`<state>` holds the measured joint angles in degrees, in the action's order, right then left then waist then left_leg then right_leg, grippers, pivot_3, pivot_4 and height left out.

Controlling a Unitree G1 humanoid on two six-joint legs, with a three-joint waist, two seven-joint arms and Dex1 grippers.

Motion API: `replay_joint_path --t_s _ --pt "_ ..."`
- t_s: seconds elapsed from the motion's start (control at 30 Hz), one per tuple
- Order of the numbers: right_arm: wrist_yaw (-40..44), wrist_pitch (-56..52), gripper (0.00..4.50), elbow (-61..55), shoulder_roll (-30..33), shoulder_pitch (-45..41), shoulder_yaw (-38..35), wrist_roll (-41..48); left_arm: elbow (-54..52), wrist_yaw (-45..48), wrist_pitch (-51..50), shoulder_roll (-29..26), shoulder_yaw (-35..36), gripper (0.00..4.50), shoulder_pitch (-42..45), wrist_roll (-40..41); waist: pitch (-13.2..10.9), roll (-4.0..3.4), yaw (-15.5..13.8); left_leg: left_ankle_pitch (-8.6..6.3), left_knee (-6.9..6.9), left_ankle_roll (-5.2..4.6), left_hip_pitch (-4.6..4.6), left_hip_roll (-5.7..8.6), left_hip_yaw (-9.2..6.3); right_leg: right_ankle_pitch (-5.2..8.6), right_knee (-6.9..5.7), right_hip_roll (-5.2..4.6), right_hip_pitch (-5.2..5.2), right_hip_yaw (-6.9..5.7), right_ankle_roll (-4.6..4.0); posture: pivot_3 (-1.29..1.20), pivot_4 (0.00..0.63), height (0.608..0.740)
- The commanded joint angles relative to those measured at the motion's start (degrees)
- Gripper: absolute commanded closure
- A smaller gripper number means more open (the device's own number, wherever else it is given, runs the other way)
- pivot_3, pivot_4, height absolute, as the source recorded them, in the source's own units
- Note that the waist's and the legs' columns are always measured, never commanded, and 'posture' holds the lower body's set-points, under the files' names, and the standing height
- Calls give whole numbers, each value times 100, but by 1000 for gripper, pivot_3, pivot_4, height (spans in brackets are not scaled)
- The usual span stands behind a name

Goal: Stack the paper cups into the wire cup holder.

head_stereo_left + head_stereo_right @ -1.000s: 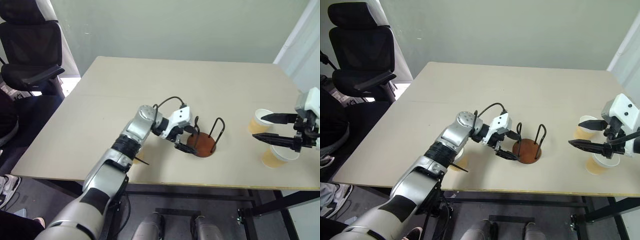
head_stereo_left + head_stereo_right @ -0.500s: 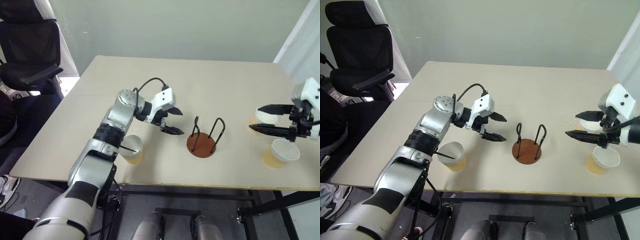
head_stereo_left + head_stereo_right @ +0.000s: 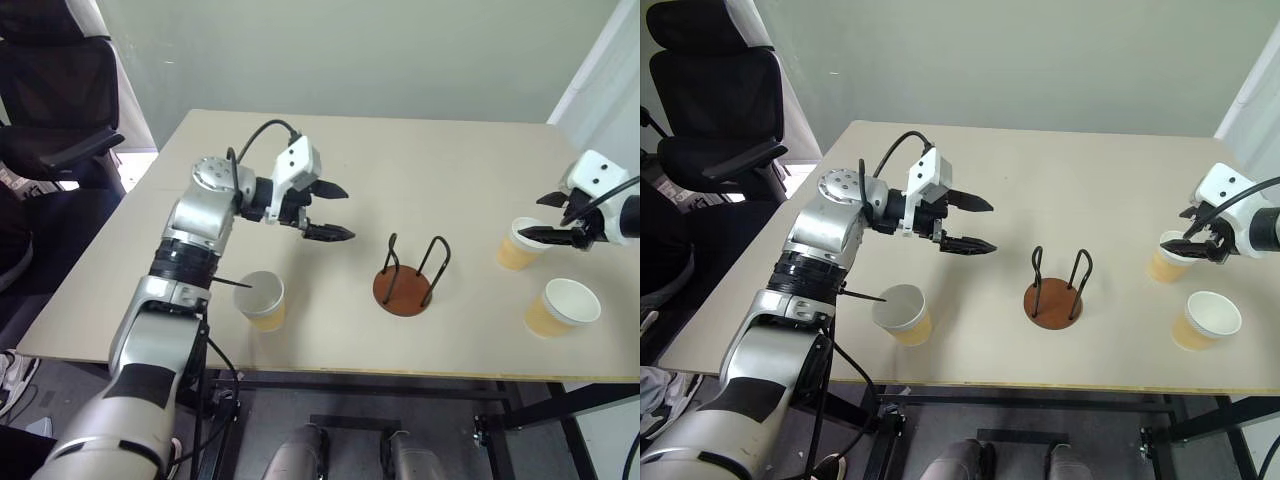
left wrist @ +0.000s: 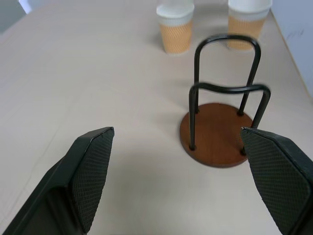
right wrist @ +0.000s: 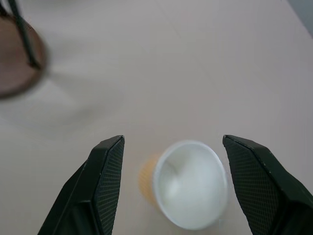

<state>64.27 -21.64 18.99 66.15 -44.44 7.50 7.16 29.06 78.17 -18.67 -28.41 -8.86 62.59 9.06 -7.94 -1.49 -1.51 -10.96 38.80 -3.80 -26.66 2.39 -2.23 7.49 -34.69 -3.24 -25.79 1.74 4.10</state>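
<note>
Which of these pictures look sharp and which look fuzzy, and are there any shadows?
Left eye view: sharp; the wire cup holder throws only a faint shadow on the table. Left wrist view: holder crisp, the two far cups slightly soft. Right wrist view: smeared; the cup and the holder's base look fuzzy, with a soft grey shadow beside the base.

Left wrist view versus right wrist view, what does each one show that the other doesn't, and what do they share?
The left wrist view alone takes in the wire cup holder whole, both black loops upright, with two paper cups standing beyond it. The right wrist view alone looks down into one cup, white inside, between the open right gripper fingers. Shared: the tan table and the holder's brown base.
</note>
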Motion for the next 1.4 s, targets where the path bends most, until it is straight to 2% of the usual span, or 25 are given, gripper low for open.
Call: replay_joint_path --t_s 0.03,0.3,0.37,0.8,0.9,1.13,1.27,1.4 --pt "180 385 1232 604 -123 -417 150 -423 -415 65 -233 -123 104 72 -67 196 0 -1 7 0 0 0 -1 0 0 0 0 0 -1 -1 -1 0 150 740" --pt "626 810 1232 1295 -439 -738 397 -923 -973 340 -512 -494 -25 72 -267 298 0 -1 19 -11 -1 3 -1 -5 -4 12 -13 0 -8 -12 -28 0 150 740" --pt "682 874 1232 1360 -474 -757 423 -1014 -1004 317 -551 -529 -9 72 -248 319 0 -1 16 -12 -1 5 0 -6 -4 36 -16 0 -7 -13 -70 0 150 740" --pt "424 1850 1232 3136 -866 -1389 783 -2077 -1197 181 -628 -584 -41 72 -355 307 0 -2 49 -12 -1 12 5 -8 -5 29 -21 -1 -7 -15 -85 0 150 740" --pt "408 1921 1824 3292 -961 -1448 758 -2154 -1257 163 -606 -607 -89 0 -419 271 1 -2 55 -14 -1 15 7 -8 -6 29 -22 -1 -7 -16 -86 0 150 740" --pt "693 1761 4363 3141 -1040 -1446 561 -1987 -1097 135 -503 -593 -131 0 -394 221 1 -2 53 -27 -2 37 7 -8 -5 27 -23 -2 -7 -17 -90 0 150 740" --pt "867 1535 4436 2859 -1007 -1335 391 -1796 -1030 134 -453 -575 -143 0 -376 205 1 -2 53 -32 -2 45 7 -8 -6 28 -23 -2 -6 -17 -91 0 150 740" --pt "1193 1127 4436 1726 -718 -915 76 -1438 -975 147 -403 -615 -120 0 -388 204 1 -2 47 -32 -5 46 7 -8 -6 31 -23 -2 -7 -17 -96 0 150 740"
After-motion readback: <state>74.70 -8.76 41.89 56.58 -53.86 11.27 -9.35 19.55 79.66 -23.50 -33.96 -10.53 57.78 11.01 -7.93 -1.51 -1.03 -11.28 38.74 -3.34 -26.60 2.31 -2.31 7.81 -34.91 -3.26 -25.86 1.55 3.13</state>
